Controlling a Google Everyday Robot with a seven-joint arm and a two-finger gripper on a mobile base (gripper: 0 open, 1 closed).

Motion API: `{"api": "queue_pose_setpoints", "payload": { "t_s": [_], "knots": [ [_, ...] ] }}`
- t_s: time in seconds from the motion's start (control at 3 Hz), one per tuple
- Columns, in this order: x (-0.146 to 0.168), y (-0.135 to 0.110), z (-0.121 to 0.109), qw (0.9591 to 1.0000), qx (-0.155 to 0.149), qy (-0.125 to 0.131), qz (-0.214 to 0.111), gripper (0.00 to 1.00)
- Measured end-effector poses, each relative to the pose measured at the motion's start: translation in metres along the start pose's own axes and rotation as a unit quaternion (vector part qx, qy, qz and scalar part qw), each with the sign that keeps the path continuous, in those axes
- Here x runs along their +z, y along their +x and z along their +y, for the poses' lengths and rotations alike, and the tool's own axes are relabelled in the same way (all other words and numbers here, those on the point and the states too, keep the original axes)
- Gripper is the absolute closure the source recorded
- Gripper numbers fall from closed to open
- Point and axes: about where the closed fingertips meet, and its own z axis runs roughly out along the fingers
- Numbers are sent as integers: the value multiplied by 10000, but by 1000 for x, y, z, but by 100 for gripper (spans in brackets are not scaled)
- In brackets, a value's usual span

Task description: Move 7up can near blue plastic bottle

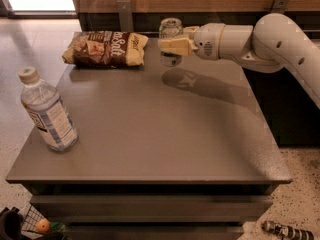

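Note:
The 7up can (170, 29), silvery with a pull-tab top, is held upright above the far middle of the grey table (150, 129). My gripper (170, 43) reaches in from the right and is shut on the can, lifted clear of the tabletop. The blue plastic bottle (46, 110), clear with a white cap and printed label, stands upright at the table's left front, far from the can.
A brown-and-yellow chip bag (106, 48) lies at the far left of the table, just left of the can. A wooden wall with metal brackets runs behind the table. Small items lie on the floor at the bottom left and right.

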Motion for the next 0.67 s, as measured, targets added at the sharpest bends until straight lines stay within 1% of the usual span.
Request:
{"api": "queue_pose_setpoints", "payload": {
  "t_s": [0.33,0.67],
  "knots": [
    [-7,1,46,9997,-57,-232,27,100],
    [-8,-3,98,9967,-137,-781,-145,100]
  ]
}}
